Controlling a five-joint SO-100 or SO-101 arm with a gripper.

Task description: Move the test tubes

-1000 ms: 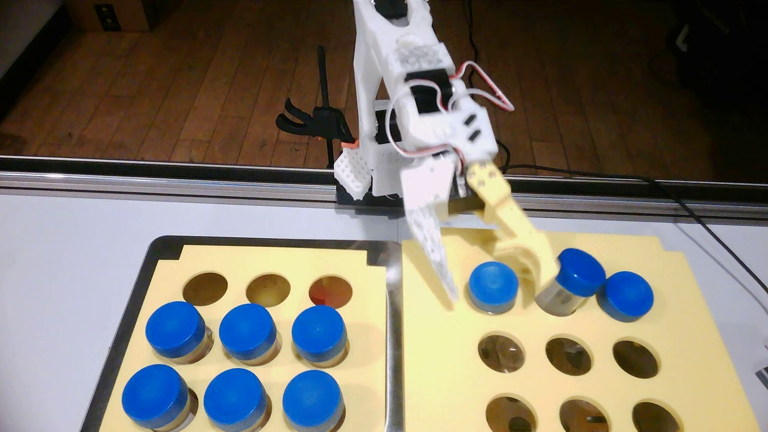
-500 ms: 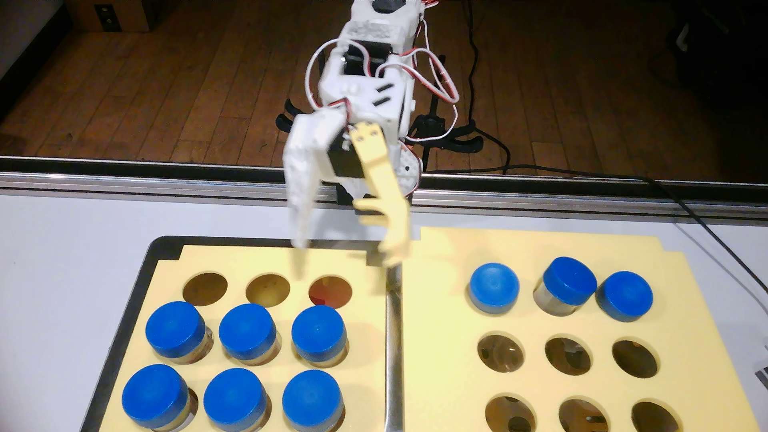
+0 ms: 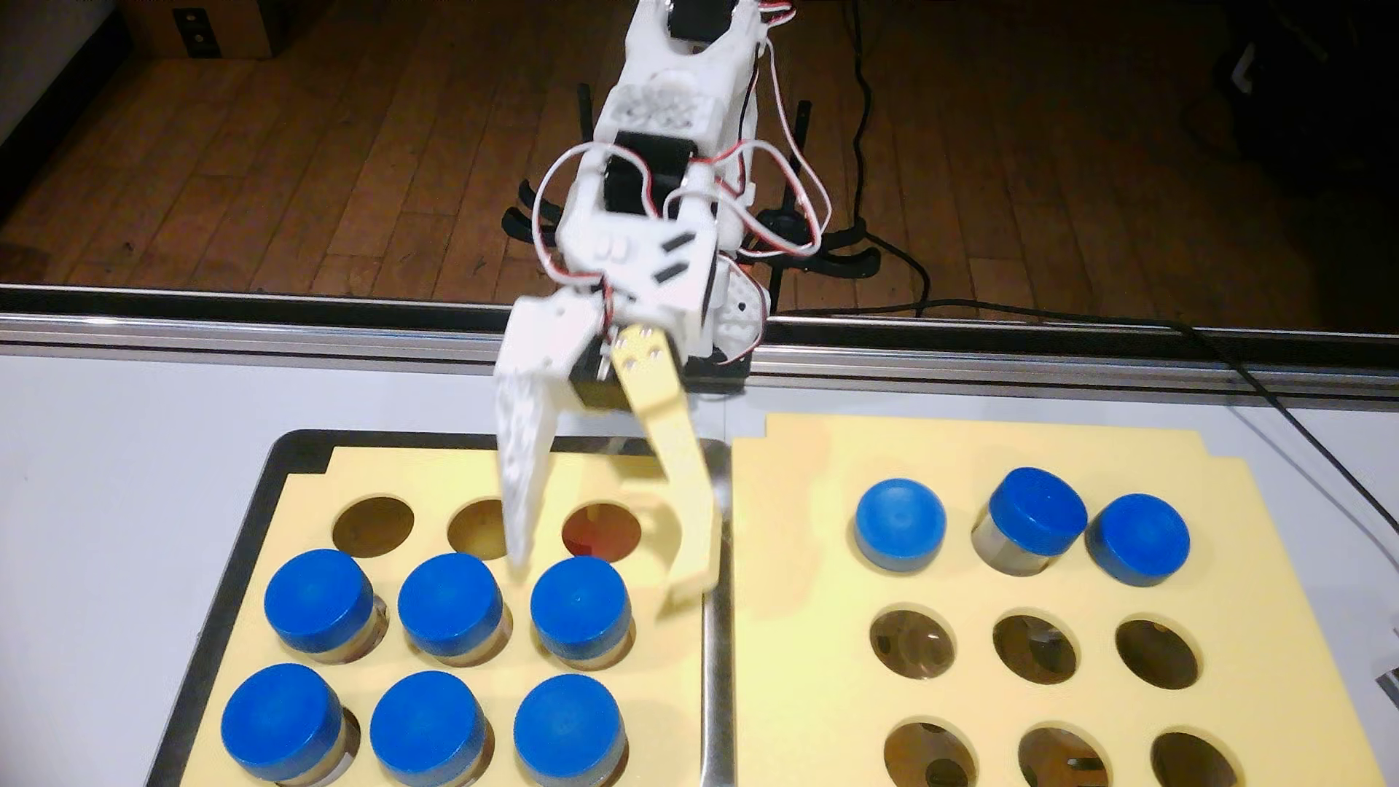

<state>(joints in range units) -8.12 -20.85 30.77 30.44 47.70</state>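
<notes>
- Standing in the left rack (image 3: 303, 484) nearest the camera, six blue-capped tubes (image 3: 579, 605) are seen in two rows.
- Jaws (image 3: 606, 571) are spread apart, empty, above the right middle-row tube.
- Three capped tubes (image 3: 1037, 513) are seated in the right rack's (image 3: 833, 469) far row on the table (image 3: 113, 454).

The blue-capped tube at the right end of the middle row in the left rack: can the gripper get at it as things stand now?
Probably yes. The gripper is open and hangs just above that tube, one finger on each side. Nothing covers its cap, though the neighbouring tube stands close.
</notes>
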